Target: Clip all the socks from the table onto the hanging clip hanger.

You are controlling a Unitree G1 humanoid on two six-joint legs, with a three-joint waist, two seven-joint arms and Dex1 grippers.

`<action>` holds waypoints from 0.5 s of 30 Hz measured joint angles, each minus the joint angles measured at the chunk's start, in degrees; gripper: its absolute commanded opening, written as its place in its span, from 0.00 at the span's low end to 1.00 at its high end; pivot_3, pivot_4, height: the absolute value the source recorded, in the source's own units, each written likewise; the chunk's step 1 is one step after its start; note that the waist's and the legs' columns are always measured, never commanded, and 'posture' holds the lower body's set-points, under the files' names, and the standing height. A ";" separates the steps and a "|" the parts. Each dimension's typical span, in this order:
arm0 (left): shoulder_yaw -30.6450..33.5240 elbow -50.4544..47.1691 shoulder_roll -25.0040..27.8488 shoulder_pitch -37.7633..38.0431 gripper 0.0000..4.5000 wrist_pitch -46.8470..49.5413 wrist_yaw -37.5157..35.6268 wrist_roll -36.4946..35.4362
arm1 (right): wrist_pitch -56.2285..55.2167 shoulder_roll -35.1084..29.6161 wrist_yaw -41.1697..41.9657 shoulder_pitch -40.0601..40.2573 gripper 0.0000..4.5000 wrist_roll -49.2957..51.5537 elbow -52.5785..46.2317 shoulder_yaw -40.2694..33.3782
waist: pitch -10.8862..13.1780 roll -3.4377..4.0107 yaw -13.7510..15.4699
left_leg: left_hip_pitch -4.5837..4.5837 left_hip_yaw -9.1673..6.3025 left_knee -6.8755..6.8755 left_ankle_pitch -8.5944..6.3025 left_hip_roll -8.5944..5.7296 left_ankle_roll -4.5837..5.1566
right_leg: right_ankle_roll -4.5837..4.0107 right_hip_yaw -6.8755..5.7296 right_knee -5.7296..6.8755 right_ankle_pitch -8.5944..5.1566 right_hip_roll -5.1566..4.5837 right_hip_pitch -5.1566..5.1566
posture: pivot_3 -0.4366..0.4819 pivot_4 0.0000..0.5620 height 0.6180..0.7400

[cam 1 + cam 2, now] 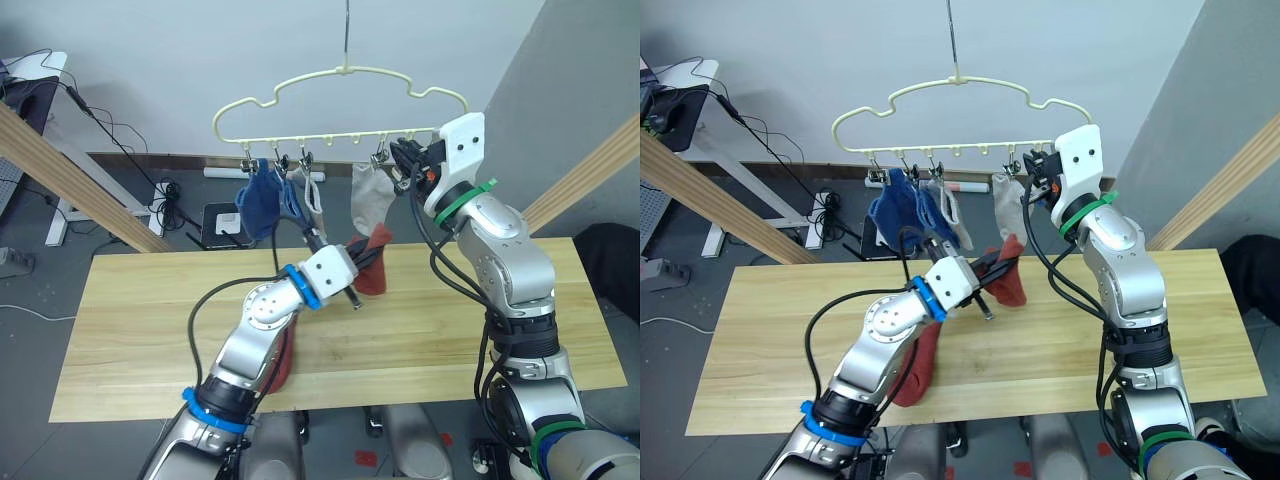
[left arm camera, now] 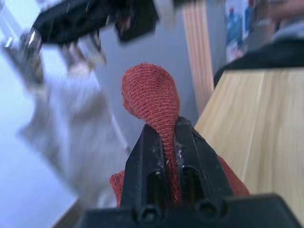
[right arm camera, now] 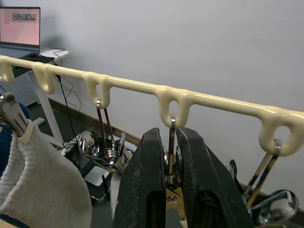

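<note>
Nearest, a rust red sock (image 1: 918, 368) lies on the worktop (image 1: 130, 330) near its front edge, half hidden under the left forearm. Just beyond it, at about 12 o'clock from that sock, the left gripper (image 1: 362, 268) is lifted over the middle of the worktop with its fingers (image 2: 142, 166) clamped on a second rust red sock (image 1: 376, 262); in the left wrist view the knit bulges out above the black fingertips, and the rest of the sock droops toward the wood below.

Farther back and higher, the clip hanger (image 1: 340, 75) hangs by its metal hook over the far edge of the worktop. Two blue socks (image 1: 262, 200) hang from clips at its 9 o'clock end, touching each other. A light grey sock (image 1: 313, 196) hangs just beside them, and another light grey sock (image 1: 368, 198) hangs toward the 3 o'clock end.

At that end the right gripper (image 1: 403, 160) is raised to the row of clips. The right wrist view shows its fingers (image 3: 147, 185) closed upon a metal clip (image 3: 171, 166) that hangs from a loop of the cream bar; an empty clip hangs at the right side of it.
</note>
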 measured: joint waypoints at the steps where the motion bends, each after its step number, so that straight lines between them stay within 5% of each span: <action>1: -0.21 1.79 -0.96 -1.00 0.00 -0.57 0.71 0.80 | 0.11 0.06 -0.06 -0.03 0.02 0.00 -0.08 -0.02 | 0.00 -0.01 0.00 | -0.01 -0.02 0.01 -0.02 0.00 0.04 | 0.00 -0.01 0.01 0.00 0.00 0.00 | 0.29 0.63 1.00; 10: -1.17 26.28 -7.23 -14.76 0.00 -11.51 13.40 11.82 | 1.79 0.26 -0.27 -0.19 0.02 0.12 -1.24 -0.19 | 0.00 -0.01 -0.24 | -0.05 -0.01 -0.02 -0.06 -0.01 0.13 | 0.03 -0.03 -0.06 0.01 0.00 -0.03 | 0.26 0.63 1.00; 15: -0.63 31.55 -7.66 -18.84 0.00 -15.97 17.94 14.30 | 2.93 0.21 -0.28 -0.11 0.02 0.62 -2.54 -0.24 | 0.00 -0.01 -0.21 | -0.12 0.03 -0.02 -0.05 0.00 0.12 | 0.03 -0.03 -0.22 0.01 -0.01 -0.03 | 0.26 0.63 1.00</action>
